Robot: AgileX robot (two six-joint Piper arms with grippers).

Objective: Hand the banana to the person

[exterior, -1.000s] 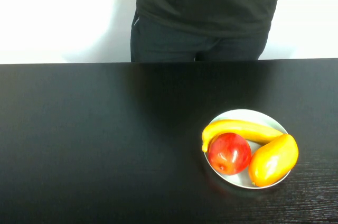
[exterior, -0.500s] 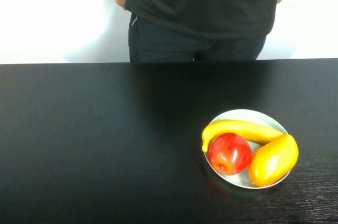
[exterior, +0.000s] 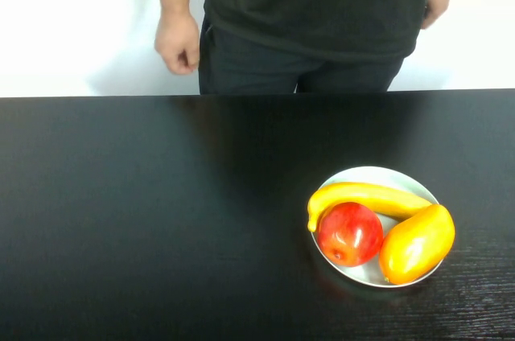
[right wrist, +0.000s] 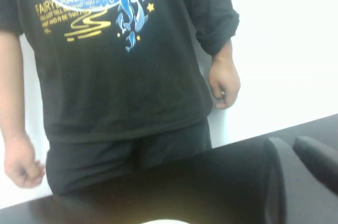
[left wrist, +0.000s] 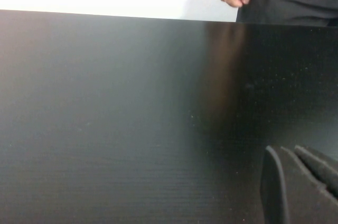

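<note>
Banana (exterior: pixel 366 196) lay on white plate (exterior: pixel 372 174) on black counter (exterior: pixel 145 212), touching red apple (exterior: pixel 349 233) and mango (exterior: pixel 416 243), ungrasped. Person (exterior: pixel 314 19) stood at far edge of counter, arms hanging down. Left hand (left wrist: pixel 298 187) sat low over bare counter, well apart from banana; can't tell its fingers' spacing. Right hand (right wrist: pixel 301 176) was raised, facing person's shirt, plate rim just below it; can't tell its state
</note>
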